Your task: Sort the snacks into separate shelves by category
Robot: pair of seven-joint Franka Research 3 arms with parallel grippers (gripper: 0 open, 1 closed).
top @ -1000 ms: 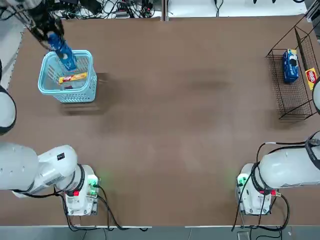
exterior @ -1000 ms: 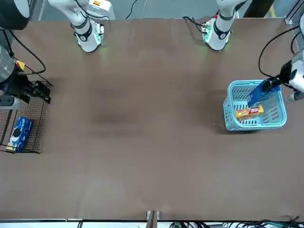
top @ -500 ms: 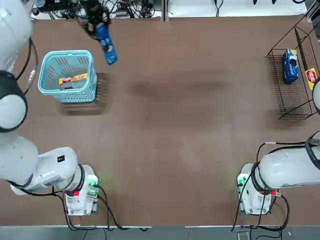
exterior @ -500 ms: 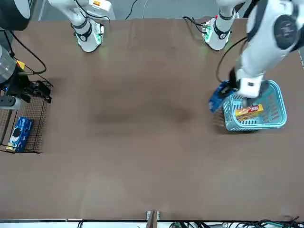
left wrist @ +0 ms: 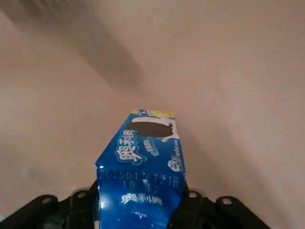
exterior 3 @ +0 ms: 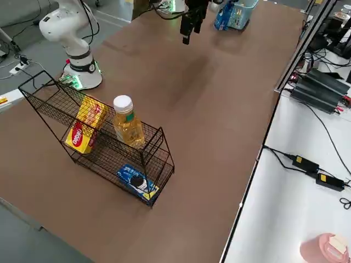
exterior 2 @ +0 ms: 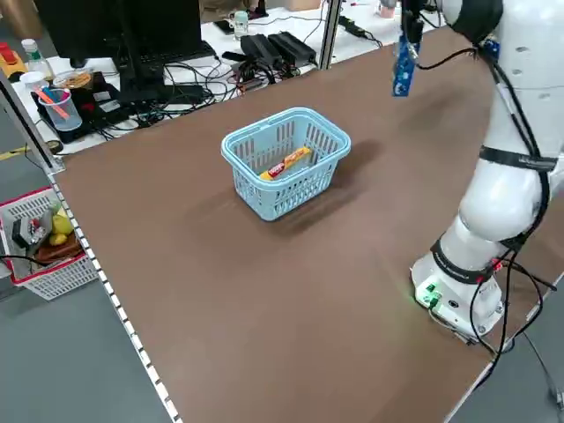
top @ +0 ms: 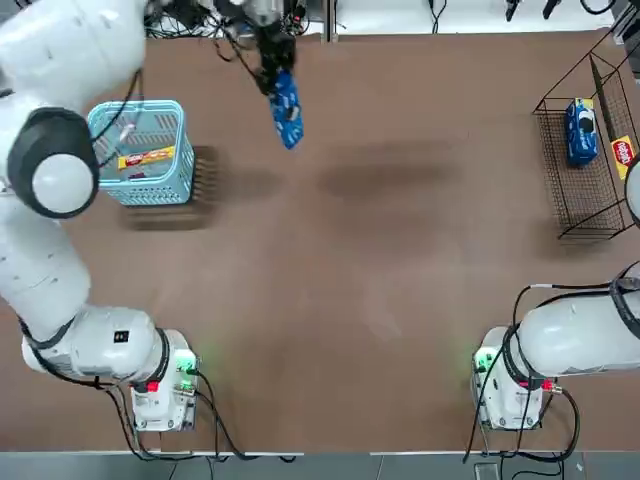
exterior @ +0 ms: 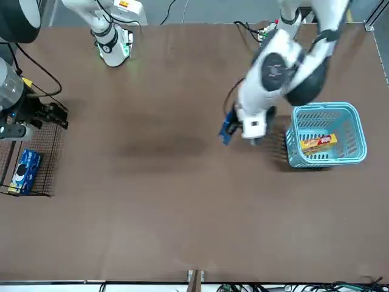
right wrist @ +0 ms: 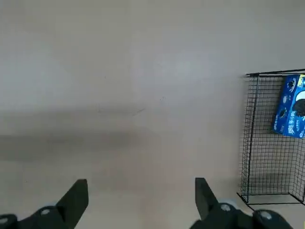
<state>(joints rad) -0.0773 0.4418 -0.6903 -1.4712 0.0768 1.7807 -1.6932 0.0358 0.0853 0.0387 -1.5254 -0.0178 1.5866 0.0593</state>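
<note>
Left gripper (left wrist: pixel 141 202) grips a blue packet (left wrist: pixel 143 162), slightly left of centre above the table (top: pixel 350 300); right gripper (right wrist: pixel 142 193) hovers open, right.

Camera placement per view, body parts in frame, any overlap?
Top: overhead, looking down; both arms.
Front: across the table, facing the robot; both arms.
Left side: raised, looking diagonally down at the basket; left arm.
Right side: raised, looking diagonally down at the rack; parts of both arms.
Left wrist: on that arm, facing its gripper and blue packet.
Right wrist: its open gripper, rack beyond.
Shared: top and front both show basket and rack.
</note>
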